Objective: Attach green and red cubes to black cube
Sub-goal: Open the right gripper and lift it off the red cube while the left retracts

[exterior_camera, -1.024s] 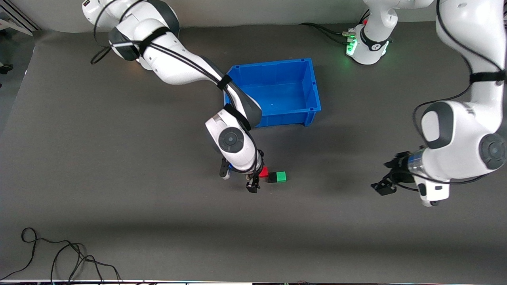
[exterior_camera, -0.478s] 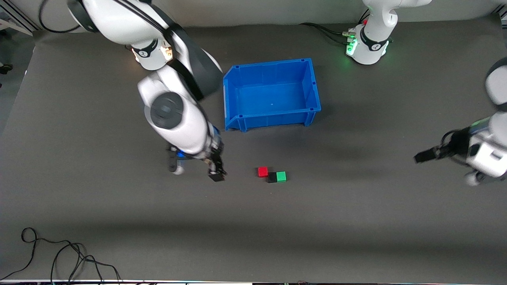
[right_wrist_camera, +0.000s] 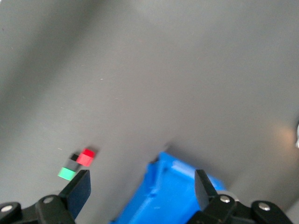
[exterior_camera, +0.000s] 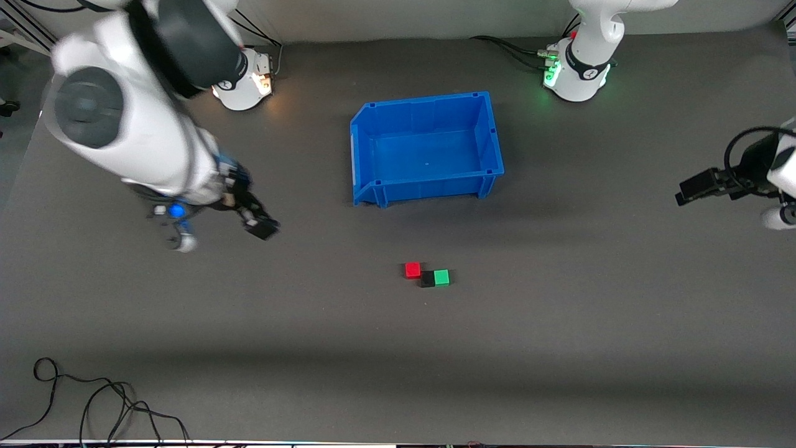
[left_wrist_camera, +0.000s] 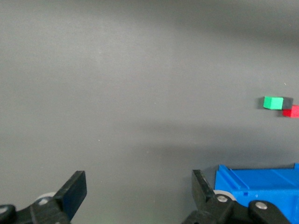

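The black cube (exterior_camera: pixel 426 279) lies on the grey mat, nearer the front camera than the blue bin. The green cube (exterior_camera: pixel 441 277) sits flush against it on the left arm's side. The red cube (exterior_camera: pixel 412 270) touches it on the right arm's side, offset slightly farther from the camera. My right gripper (exterior_camera: pixel 261 227) is open and empty, in the air over bare mat toward the right arm's end. My left gripper (exterior_camera: pixel 693 186) is open and empty over the left arm's end. The green cube (left_wrist_camera: pixel 273 102) and red cube (left_wrist_camera: pixel 292 111) show in the left wrist view, and the red cube (right_wrist_camera: pixel 86 157) and green cube (right_wrist_camera: pixel 67 173) in the right wrist view.
An empty blue bin (exterior_camera: pixel 429 99) stands mid-table, closer to the robot bases than the cubes; it also shows in the left wrist view (left_wrist_camera: pixel 261 175) and in the right wrist view (right_wrist_camera: pixel 159 186). A black cable (exterior_camera: pixel 93 398) lies at the near corner on the right arm's end.
My right gripper left the red cube and swung up and away toward the right arm's end. My left gripper also drew back toward its end. The three cubes have not moved.
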You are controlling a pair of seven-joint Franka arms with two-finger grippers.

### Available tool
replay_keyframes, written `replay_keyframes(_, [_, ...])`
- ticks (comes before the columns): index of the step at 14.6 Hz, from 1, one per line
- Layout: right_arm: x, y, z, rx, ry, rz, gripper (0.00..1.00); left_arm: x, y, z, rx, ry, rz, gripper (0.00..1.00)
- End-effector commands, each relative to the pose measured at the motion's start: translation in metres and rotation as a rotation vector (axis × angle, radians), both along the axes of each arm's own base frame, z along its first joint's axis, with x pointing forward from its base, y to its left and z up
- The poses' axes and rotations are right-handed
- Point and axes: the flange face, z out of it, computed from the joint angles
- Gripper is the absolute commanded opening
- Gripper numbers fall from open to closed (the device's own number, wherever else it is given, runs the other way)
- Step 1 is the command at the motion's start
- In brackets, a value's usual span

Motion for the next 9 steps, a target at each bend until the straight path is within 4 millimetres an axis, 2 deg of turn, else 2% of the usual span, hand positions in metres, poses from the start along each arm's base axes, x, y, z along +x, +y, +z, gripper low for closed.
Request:
replay_keyframes(1, [-0.012,-0.054,0.016,0.041,0.019,0.221,0.98,-0.016,-0.007,0.014,0.016,0.006,-0.082,1.0])
replay_keyframes(5, [-0.014,-0.132,0.027,0.088,0.009,0.523,0.98,-0.017,-0.002,0.019,0.014,0.001,-0.13,1.0])
replay_keyframes(8, [-0.008,-0.17,0.03,0.106,-0.011,0.689,0.98,-0.011,-0.001,0.025,0.015,0.0,-0.13,1.0])
replay_keyframes(9, [-0.007,-0.176,0.03,0.108,-0.018,0.715,0.98,-0.011,-0.003,0.025,0.014,0.015,-0.134,1.0])
